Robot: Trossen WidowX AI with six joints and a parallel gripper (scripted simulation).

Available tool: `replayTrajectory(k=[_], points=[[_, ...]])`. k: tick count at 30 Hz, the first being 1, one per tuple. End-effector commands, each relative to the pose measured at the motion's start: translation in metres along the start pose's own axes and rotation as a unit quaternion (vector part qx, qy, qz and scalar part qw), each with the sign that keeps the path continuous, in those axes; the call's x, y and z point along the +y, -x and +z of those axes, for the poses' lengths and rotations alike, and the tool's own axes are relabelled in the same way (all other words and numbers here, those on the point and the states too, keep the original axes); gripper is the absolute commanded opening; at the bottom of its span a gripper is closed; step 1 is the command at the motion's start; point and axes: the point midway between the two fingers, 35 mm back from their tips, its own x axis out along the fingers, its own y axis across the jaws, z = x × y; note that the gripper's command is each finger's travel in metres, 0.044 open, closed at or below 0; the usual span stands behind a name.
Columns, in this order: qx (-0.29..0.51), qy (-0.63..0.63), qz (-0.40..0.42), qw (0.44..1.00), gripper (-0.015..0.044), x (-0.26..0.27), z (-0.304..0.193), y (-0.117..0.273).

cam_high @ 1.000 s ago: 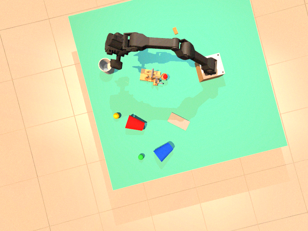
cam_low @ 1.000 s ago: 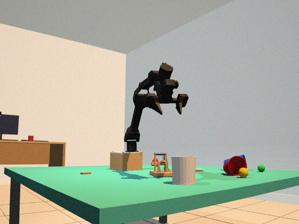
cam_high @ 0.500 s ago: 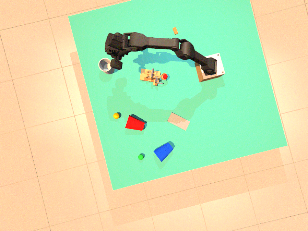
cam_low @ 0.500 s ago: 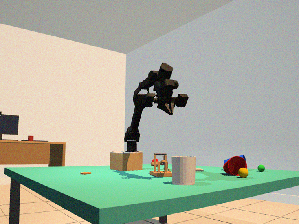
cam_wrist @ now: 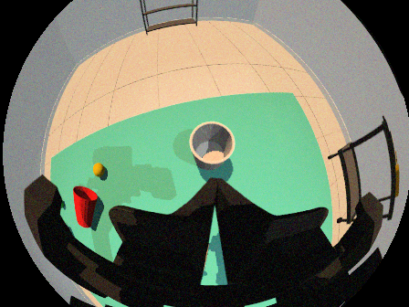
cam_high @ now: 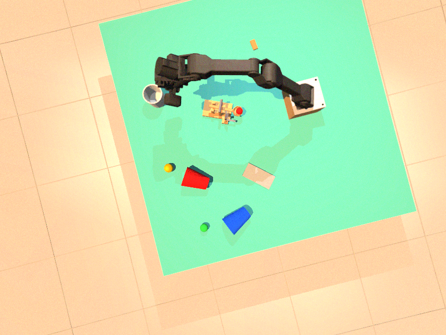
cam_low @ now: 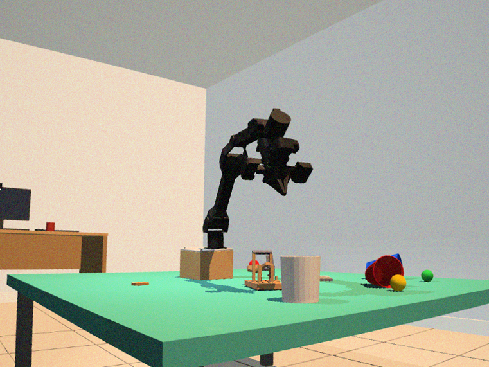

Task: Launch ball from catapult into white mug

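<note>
The wooden catapult (cam_high: 208,109) (cam_low: 263,286) stands on the table, between the robot's base and the white mug. The red ball (cam_high: 238,111) (cam_low: 256,262) sits in the cup of its throwing arm, on the side towards the base. The white mug (cam_high: 149,93) (cam_low: 301,279) (cam_wrist: 201,148) stands upright near the table's edge, beyond the catapult. My gripper (cam_low: 284,192) (cam_wrist: 214,183) is shut, with its fingertips together and nothing between them. It hangs high above the table, close to the mug in the overhead view. The catapult is out of sight in the wrist view.
A red cup (cam_high: 194,178) (cam_low: 388,270) (cam_wrist: 85,207) and a blue cup (cam_high: 237,219) lie on their sides. An orange-yellow ball (cam_high: 168,167) (cam_low: 397,283) (cam_wrist: 99,170) and a green ball (cam_high: 203,227) (cam_low: 427,275) lie near them. A flat tan block (cam_high: 259,176) and a small orange block (cam_high: 254,44) (cam_low: 140,283) lie farther off.
</note>
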Motion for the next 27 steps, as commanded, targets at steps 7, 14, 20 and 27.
replayTrajectory(k=[7, 14, 20, 27], points=[[0.098, 0.1, -0.011, 0.99, 0.0, 0.04, -0.057, -0.014], [0.165, 0.18, -0.018, 0.97, 0.0, 0.064, -0.099, -0.017], [0.22, 0.251, -0.023, 0.943, 0.0, 0.081, -0.134, -0.014], [0.273, 0.325, -0.027, 0.905, 0.0, 0.095, -0.17, -0.008]])
